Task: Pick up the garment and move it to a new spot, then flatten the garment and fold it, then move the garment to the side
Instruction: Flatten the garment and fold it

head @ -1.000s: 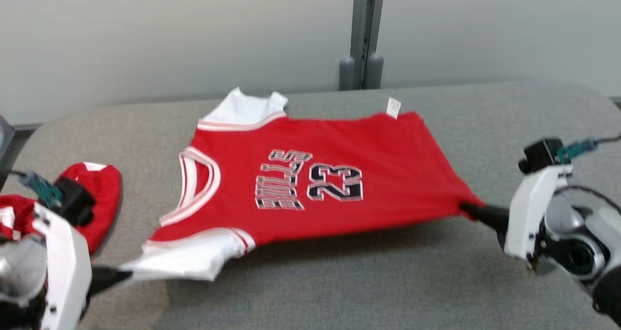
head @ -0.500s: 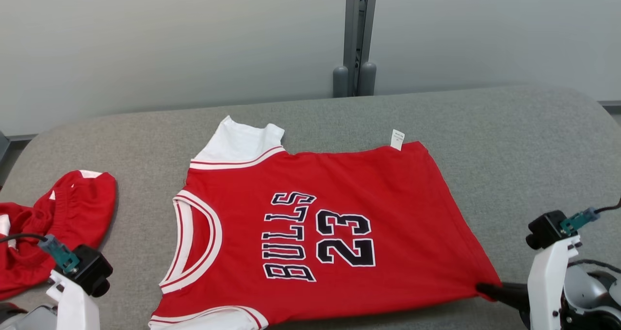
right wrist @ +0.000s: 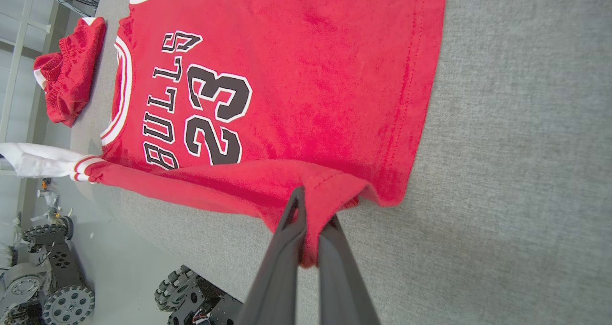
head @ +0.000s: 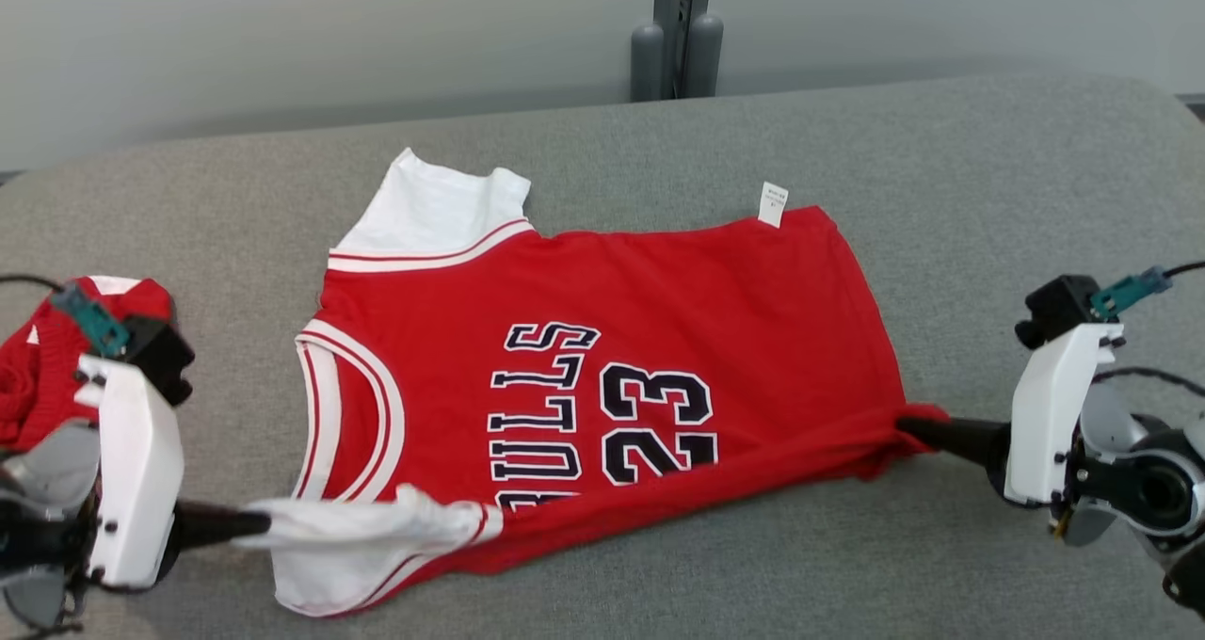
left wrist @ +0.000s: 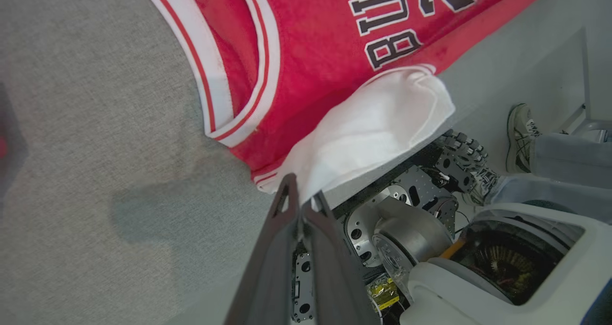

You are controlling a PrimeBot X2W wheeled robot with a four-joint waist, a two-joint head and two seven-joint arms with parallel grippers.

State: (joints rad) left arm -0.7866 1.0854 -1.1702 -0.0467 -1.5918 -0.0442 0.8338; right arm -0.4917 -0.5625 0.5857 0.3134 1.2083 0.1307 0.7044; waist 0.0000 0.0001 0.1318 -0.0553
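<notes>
The garment (head: 602,339) is a red jersey with white sleeves and "BULLS 23" lettering, spread on the grey padded table (head: 988,169). My left gripper (head: 256,525) is shut on the near white sleeve (head: 377,522) and holds it off the table. In the left wrist view the fingertips (left wrist: 292,196) pinch that sleeve (left wrist: 373,134) at its edge. My right gripper (head: 906,425) is shut on the near corner of the red hem (right wrist: 311,191). The jersey's near edge is raised between the two grippers and rolls over the bottom of the lettering.
A crumpled pair of red shorts (head: 38,386) lies at the table's left end, behind my left wrist. A grey post (head: 673,28) stands behind the table. Below the table's near edge show my wheeled base (left wrist: 406,220) and a person's foot (left wrist: 519,129).
The head camera has shifted. The jersey's near edge has folded over between both grippers and now covers the bottom of the lettering. Both grips are unchanged.
</notes>
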